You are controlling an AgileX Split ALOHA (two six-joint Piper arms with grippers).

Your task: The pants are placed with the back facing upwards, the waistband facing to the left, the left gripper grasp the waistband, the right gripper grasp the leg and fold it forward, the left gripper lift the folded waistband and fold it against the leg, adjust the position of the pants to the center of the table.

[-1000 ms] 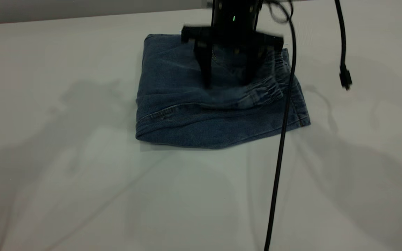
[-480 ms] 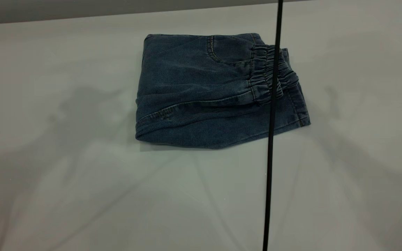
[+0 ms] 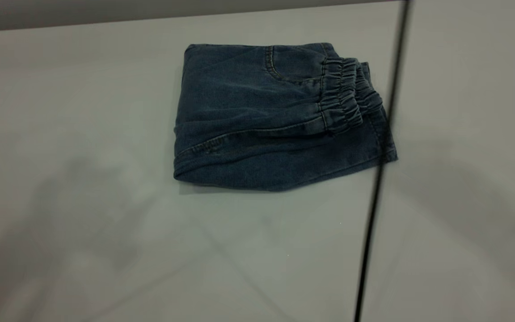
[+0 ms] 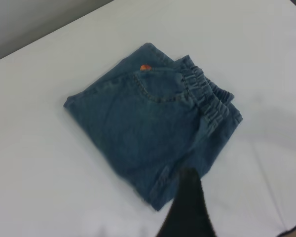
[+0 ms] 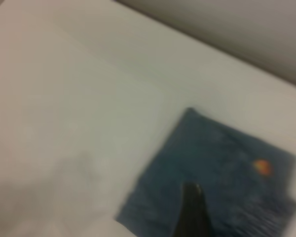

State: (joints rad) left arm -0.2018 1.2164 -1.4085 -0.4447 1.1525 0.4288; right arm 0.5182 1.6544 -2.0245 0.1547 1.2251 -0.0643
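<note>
Resting now: the pants (image 3: 280, 118) lie folded into a small thick square on the table (image 3: 83, 134), toward its far side.
Waistband: the bunched stretchy waistband (image 3: 349, 96) lies on top of the stack, over the leg ends.
Left fingers: one dark finger (image 4: 187, 210) shows in the left wrist view, up above the near corner of the pants and not touching them. I cannot tell if the fingers are open or closed.
Right fingers: one dark finger (image 5: 191, 212) shows in the right wrist view, above an edge of the pants, apart from them. I cannot tell if they are open or closed either.
Cable: a thin black cable (image 3: 380, 170) hangs across the outside view, in front of the right end of the pants.
How it handles: the denim looks soft and floppy, a bit thick when folded, not slippery and not breakable. I think the best hold is a thick folded edge, pinching all layers so the stack slides as one.
What changed: one second ago a gripper stood over the pants; now it is gone from the outside view, and the cable has swung to the right. The pants have not moved.
</note>
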